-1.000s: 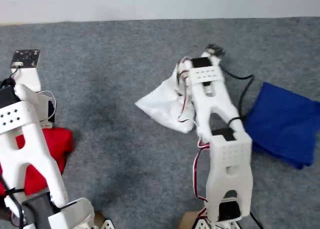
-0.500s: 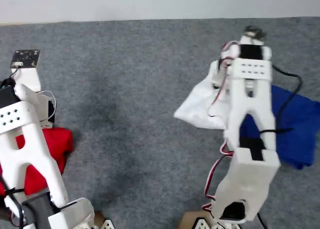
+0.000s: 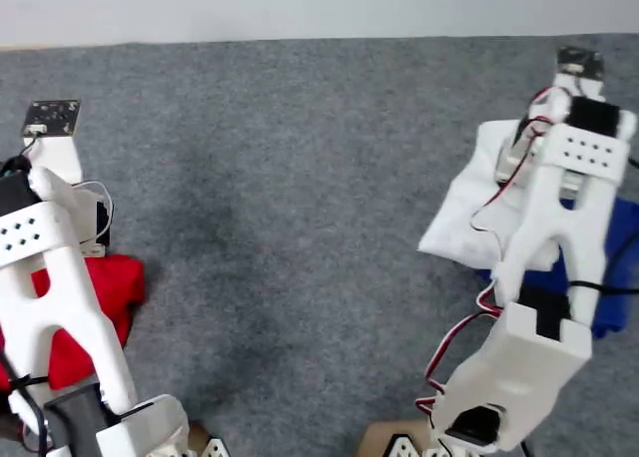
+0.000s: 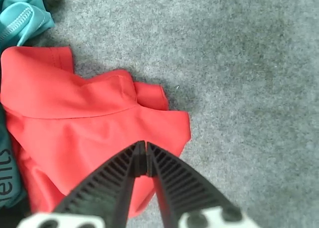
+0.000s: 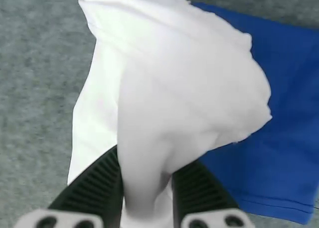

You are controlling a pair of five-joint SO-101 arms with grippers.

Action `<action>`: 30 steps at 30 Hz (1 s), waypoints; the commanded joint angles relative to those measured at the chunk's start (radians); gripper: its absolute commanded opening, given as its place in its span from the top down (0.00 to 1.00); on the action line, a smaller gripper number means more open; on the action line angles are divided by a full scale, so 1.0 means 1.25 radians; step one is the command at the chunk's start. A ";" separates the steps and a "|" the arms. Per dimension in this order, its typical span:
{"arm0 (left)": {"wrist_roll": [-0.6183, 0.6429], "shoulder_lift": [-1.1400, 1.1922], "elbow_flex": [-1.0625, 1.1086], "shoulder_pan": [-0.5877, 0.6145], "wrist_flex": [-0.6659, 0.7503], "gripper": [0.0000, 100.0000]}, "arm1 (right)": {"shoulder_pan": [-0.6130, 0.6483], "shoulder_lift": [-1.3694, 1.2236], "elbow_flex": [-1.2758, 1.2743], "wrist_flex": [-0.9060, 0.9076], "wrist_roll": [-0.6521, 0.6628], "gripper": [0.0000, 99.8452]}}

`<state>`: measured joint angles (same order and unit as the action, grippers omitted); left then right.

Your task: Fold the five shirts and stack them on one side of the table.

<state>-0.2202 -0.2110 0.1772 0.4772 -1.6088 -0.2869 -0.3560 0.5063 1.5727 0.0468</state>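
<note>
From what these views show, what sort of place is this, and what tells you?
Probably a robotics lab bench: a grey felt-covered table, a left arm, and a right arm whose jaws hold a white shirt over a blue shirt.

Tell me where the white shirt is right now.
In the high view the white shirt is far right, held in the right gripper and partly overlapping the blue shirt.

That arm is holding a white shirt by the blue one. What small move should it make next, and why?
Probably shift a little farther over the blue shirt before lowering. The right gripper is shut on the white shirt, which covers only part of the blue one; the rest hangs over bare table.
</note>
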 commanded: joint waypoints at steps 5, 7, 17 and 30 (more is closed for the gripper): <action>-0.004 -0.028 -0.003 0.000 -0.012 0.99 | -0.079 0.057 0.021 -0.001 0.049 0.99; -0.004 -0.028 -0.003 0.000 -0.015 0.99 | -0.095 0.053 0.021 -0.007 0.056 0.99; -0.005 -0.028 -0.003 0.000 -0.020 0.99 | -0.150 0.051 0.016 -0.051 0.106 0.99; -0.006 -0.028 -0.003 0.001 -0.020 0.99 | -0.222 -0.039 0.021 -0.080 0.157 0.99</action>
<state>-0.2202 -0.2110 0.1772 0.4772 -1.6256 -0.5247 -0.4158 0.5063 1.4960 0.2186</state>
